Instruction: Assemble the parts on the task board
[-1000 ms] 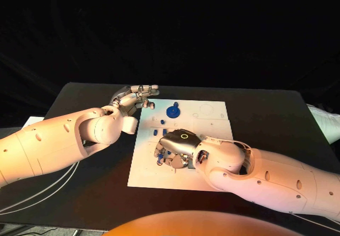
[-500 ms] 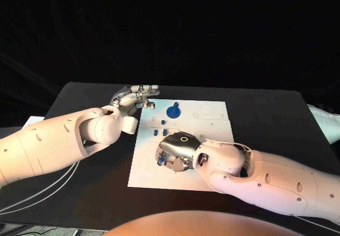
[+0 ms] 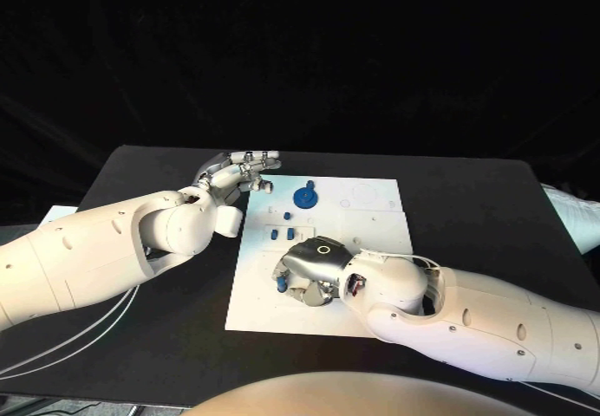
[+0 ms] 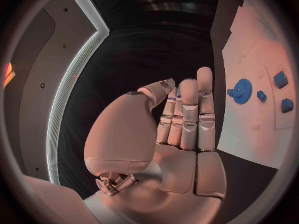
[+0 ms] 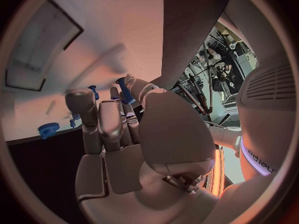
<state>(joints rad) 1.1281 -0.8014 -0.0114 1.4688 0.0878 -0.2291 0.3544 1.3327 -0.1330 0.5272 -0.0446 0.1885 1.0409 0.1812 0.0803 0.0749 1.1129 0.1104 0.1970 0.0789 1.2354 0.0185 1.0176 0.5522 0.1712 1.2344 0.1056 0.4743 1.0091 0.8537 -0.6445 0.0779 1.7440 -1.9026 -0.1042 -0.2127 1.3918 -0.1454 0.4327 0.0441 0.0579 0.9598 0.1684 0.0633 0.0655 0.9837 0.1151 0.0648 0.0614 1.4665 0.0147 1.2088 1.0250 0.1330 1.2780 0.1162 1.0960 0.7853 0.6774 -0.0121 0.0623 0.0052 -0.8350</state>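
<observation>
In the head view, the right hand (image 3: 313,270) lay low on the near left part of the white task board (image 3: 375,225), while the left hand (image 3: 238,172) hovered just off its far left corner beside a blue gear (image 3: 305,197). The left wrist view showed the left hand's fingers (image 4: 187,115) straight, together, holding nothing. In the right wrist view, the right hand's fingers (image 5: 99,119) curled round a blue part (image 5: 124,90).

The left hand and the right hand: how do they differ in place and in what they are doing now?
The left hand is at the far left edge of the task board, over the black table; the right hand is over the board's near part. The left hand holds nothing, fingers straight; the right hand's fingers curl down around a blue part. Both are silver, on white arms.
</observation>
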